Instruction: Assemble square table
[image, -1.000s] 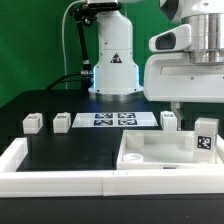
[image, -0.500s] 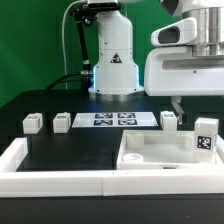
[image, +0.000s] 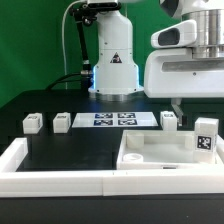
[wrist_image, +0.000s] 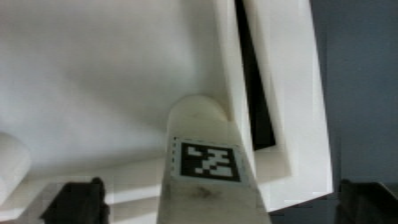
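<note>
In the wrist view the gripper (wrist_image: 222, 205) is spread wide and holds nothing: its two dark fingertips (wrist_image: 80, 200) show at both sides. The small white leg with a black-and-white tag (wrist_image: 210, 150) stands between them, touching neither. Behind the leg lies the large white plastic square slab (wrist_image: 89, 80), with a dark narrow slot beside the leg. I think the step in hand is to take this leg and turn it into its corner hole. To do it well, the gripper should be centred on the leg before it closes, so that both fingers meet it together and it is not pushed aside, and the leg should be kept upright while turning. In the exterior view the slab (image: 150, 160) lies on the black tabletop (image: 70, 145) under the gripper, and the tagged leg (image: 205, 135) stands upright at its near right corner. Three other small white legs (image: 33, 123) (image: 61, 121) (image: 169, 119) lie apart from the gripper, near the marker board (image: 113, 119). The arm's white housing hides most of the gripper here. In neither view can I tell how deep the leg sits in its hole, and the slab is cut off at the picture's edge.
</note>
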